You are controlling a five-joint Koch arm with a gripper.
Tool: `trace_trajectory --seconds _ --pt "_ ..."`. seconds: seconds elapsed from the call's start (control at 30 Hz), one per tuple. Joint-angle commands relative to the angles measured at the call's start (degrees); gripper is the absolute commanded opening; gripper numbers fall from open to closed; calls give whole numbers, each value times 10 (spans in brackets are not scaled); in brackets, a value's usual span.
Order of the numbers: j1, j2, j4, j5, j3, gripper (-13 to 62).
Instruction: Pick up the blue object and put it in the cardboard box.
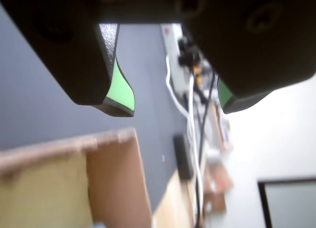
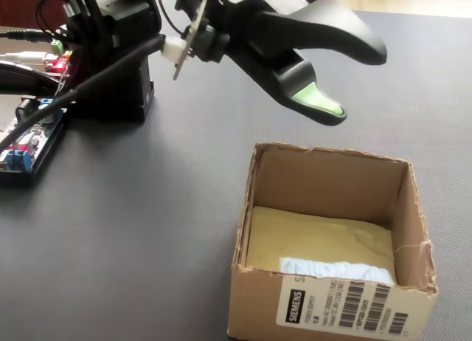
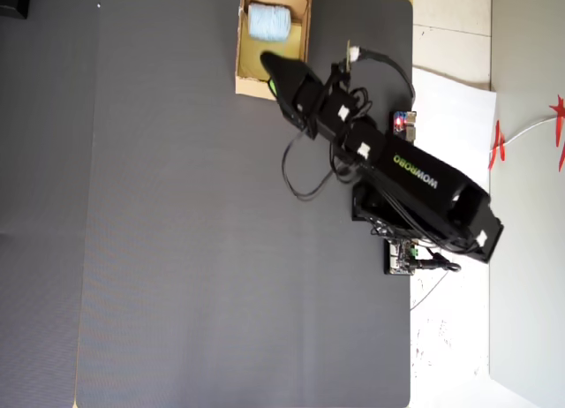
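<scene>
The blue object (image 3: 269,22), a pale ribbed wad, lies inside the cardboard box (image 3: 302,46) on its yellowish floor. In the fixed view the blue object (image 2: 335,271) rests against the near wall of the box (image 2: 332,158). My gripper (image 2: 354,83) hangs above the box's far rim, open, with nothing between its green-padded fingers. The wrist view shows the gripper (image 1: 175,104) spread wide over the mat, with one corner of the box (image 1: 116,178) below it. From overhead, the gripper (image 3: 269,75) points at the box's lower end.
The arm's black base (image 2: 118,60) stands at the back left of the dark grey mat (image 2: 147,230), with a circuit board and cables (image 2: 29,142) beside it. Past the mat's edge are white sheets (image 3: 450,99).
</scene>
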Motion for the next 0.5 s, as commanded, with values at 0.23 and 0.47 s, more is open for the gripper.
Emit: trace_trajectory --seconds 0.23,0.47 --pt "-171 99 -85 18 81 338" --pt "-255 141 -83 15 172 340"
